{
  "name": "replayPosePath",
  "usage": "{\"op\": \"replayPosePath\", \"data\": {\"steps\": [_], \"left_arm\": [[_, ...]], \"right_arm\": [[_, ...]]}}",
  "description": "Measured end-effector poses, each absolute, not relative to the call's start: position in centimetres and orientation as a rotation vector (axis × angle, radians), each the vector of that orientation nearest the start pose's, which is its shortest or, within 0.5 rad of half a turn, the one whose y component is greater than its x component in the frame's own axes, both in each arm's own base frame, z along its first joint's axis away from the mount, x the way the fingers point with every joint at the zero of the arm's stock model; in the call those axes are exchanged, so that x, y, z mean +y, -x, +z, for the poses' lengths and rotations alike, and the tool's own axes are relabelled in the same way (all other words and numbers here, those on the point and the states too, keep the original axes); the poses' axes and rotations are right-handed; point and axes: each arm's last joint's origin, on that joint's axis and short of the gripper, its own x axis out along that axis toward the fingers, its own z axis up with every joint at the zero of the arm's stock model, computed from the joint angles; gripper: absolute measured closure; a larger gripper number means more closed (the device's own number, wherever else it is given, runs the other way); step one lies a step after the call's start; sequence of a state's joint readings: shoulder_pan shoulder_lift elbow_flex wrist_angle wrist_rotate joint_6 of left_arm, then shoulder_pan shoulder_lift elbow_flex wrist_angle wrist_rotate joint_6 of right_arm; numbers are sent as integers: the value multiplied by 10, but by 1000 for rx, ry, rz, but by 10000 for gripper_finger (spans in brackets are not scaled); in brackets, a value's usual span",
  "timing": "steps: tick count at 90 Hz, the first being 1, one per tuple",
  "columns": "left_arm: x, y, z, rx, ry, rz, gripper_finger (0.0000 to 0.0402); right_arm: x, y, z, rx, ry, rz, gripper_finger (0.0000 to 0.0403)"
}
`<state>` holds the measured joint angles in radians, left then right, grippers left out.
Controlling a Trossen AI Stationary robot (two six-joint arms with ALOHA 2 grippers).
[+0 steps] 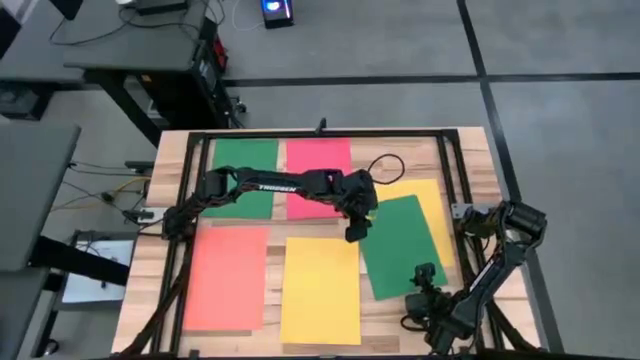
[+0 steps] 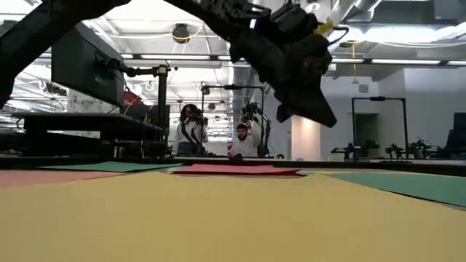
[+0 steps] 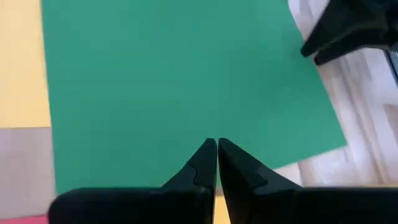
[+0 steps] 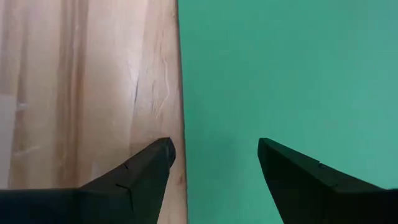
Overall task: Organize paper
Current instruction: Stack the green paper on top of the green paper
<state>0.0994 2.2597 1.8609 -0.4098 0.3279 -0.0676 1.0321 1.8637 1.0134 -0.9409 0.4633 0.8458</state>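
Six sheets of paper lie on the bench: two behind, two in front, two overlapping at right. The left hand hangs over the middle; the right hand sits at the front right.

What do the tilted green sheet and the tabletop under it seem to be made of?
The tilted green sheet looks like thin matte paper: it lies dead flat with crisp straight edges and no glare. The tabletop appears to be pale wood, showing lengthwise grain and plank seams; its faint sheen hints at a smooth finish, though a laminate can't be ruled out.

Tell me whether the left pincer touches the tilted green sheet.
No. The shut left pincer sits over the tilted green sheet, but the low view plainly shows a gap.
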Motion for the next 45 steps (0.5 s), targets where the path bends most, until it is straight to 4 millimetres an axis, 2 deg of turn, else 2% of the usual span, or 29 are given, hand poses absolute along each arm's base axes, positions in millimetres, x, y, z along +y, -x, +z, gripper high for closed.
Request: {"op": "replayPosePath", "data": {"steps": [25,45], "left_arm": [[39,-497,175,813,267,-166,402],[38,-492,165,838,263,-138,402]], "right_arm": [[233,-157,120,1280,554,-175,168],[232,-157,122,1280,580,-191,168]]}}
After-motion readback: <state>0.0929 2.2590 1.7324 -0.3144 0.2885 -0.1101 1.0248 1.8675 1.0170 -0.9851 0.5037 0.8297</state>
